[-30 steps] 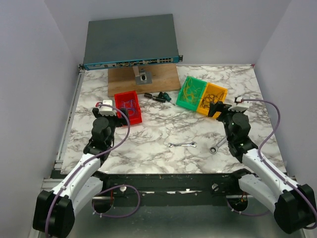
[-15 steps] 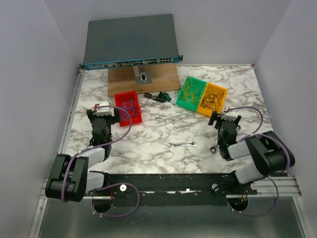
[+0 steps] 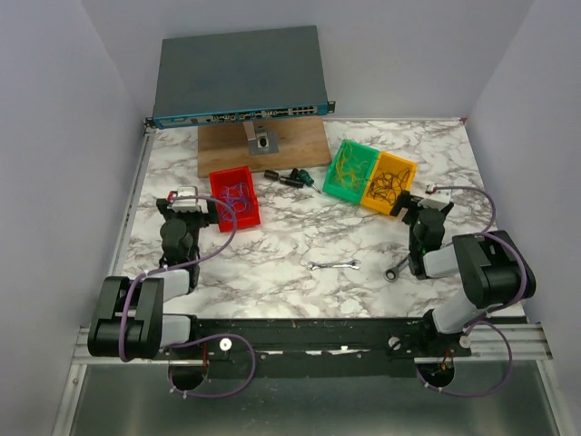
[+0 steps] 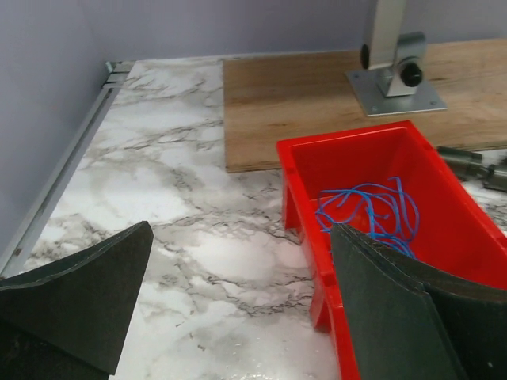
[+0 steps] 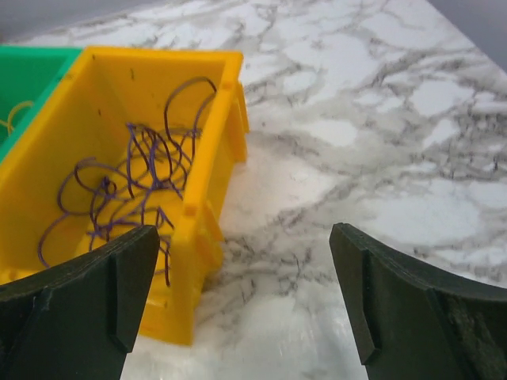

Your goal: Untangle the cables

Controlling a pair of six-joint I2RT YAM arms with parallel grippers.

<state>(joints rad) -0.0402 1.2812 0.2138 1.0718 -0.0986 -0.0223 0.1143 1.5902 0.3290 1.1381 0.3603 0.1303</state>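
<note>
Two claws spread wide, empty: left claw beside red bin of blue cables, right claw beside yellow bin of purple cables. Sorted by colour to keep strands apart; probably finished.

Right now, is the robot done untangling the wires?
Nearly, it seems. Done: blue wires lie in the red bin, purple wires in the yellow bin, yellow wires in the green bin. In hand: nothing; the left gripper and right gripper are open and empty. Left: maybe nothing; no knot shows on the table.
</note>
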